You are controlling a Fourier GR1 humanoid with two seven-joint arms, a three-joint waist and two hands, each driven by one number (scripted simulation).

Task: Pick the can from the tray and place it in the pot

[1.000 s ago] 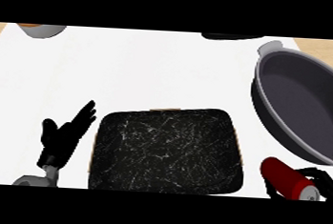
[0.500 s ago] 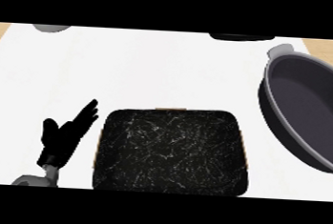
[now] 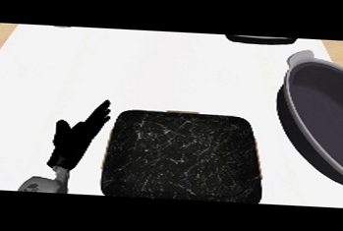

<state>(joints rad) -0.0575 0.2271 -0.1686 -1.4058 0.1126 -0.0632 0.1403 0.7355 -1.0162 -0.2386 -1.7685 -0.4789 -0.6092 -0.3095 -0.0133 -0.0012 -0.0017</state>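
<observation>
- The left hand (image 3: 75, 142) rests at the near left of the white counter (image 3: 155, 67), fingers straight and apart, holding nothing, just beside the tray's left edge.
- The right hand does not appear in the head view; its state cannot be told.
- The black marbled tray (image 3: 183, 155) lies near centre. No can is visible on it or anywhere else in view.
- The grey pot (image 3: 327, 118) stands at the right, partly cut off, its visible interior empty.
- Judgement: the can is probably out of frame with the right hand, in transit.
- For the placement, carry the can above the pot's near rim, centre it over the interior, lower it upright, then release.
</observation>
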